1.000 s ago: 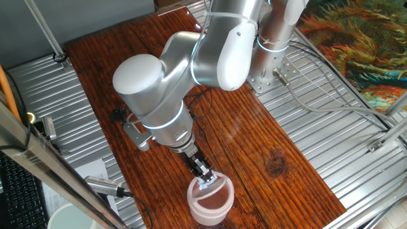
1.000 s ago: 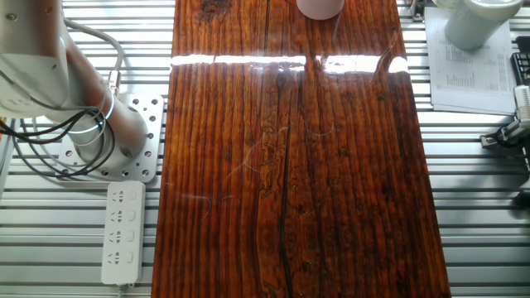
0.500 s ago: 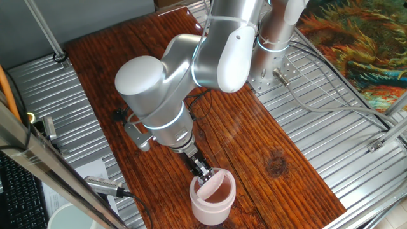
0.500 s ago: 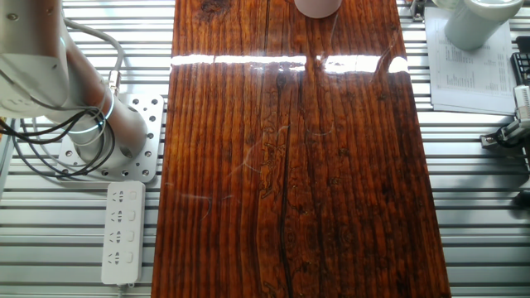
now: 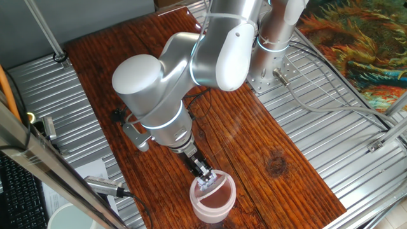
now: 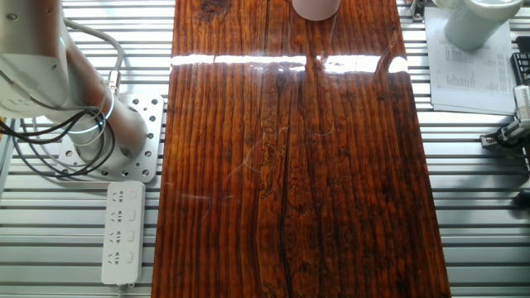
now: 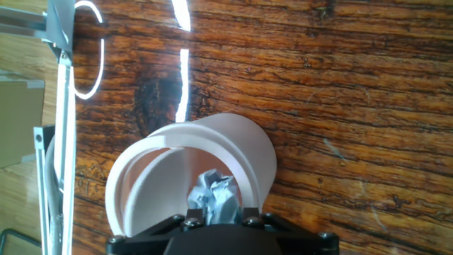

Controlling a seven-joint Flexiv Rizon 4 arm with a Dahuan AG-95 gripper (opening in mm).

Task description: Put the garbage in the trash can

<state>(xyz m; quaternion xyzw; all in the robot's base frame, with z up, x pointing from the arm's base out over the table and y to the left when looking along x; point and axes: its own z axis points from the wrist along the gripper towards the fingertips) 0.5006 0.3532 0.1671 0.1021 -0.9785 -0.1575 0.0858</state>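
Note:
The trash can [image 5: 213, 200] is a small round pale pinkish-white can near the front edge of the wooden table; its base shows at the top edge of the other fixed view [image 6: 315, 7]. My gripper [image 5: 206, 180] points down onto the can's top, with its tips at the swing lid. In the hand view the gripper [image 7: 216, 207] is shut on the garbage [image 7: 212, 195], a crumpled white-grey paper wad held just over the can's ring [image 7: 244, 152] and lid. The fingertips are mostly hidden behind the wad.
A plain white bucket rim [image 5: 67, 216] sits at the lower left beyond the table edge. A metal clamp [image 5: 105, 186] lies beside the table. A power strip [image 6: 122, 232], the arm base [image 6: 108, 136], papers [image 6: 472, 70] and a white roll [image 6: 480, 21] flank the table.
Half a second ago the lid was tipped steeply under the gripper tips; now it lies flatter again. The can has shifted slightly. The wad stays in the gripper.

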